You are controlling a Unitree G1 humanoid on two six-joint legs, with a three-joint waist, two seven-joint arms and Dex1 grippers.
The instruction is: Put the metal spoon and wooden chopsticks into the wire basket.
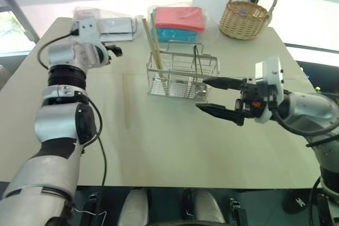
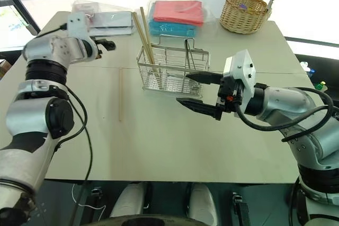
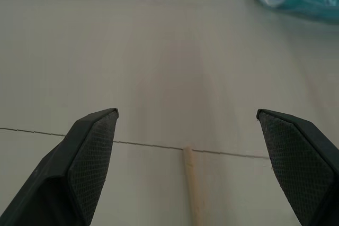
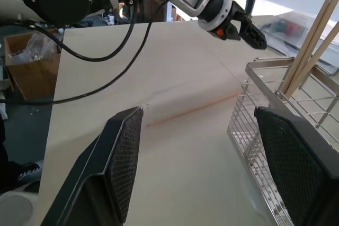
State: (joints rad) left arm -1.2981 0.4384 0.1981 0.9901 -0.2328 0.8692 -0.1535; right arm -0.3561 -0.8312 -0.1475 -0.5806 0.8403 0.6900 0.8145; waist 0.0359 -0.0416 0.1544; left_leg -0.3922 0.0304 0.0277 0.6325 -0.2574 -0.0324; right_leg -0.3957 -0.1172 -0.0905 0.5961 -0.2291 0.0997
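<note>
Pale tabletop point(image 1: 175, 146), one stick left to collect.

Nearest, the right gripper point(image 1: 216, 97) hangs with its black textured jaws spread and empty, just beside the wire basket point(image 1: 183, 78), a silver rectangular caddy that already holds three wooden chopsticks point(image 1: 152, 43) leaning out of its left compartment. A fourth thin tan chopstick point(image 1: 126, 101) lies flat on the table left of the basket. Farther back, the left gripper point(image 2: 106, 44) hovers above that stick's far end, jaws wide, holding nothing; next it probably needs to drop and pinch the stick. I cannot make out the metal spoon.

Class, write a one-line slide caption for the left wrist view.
Open left gripper hovers over a wooden chopstick lying on the table.
</note>
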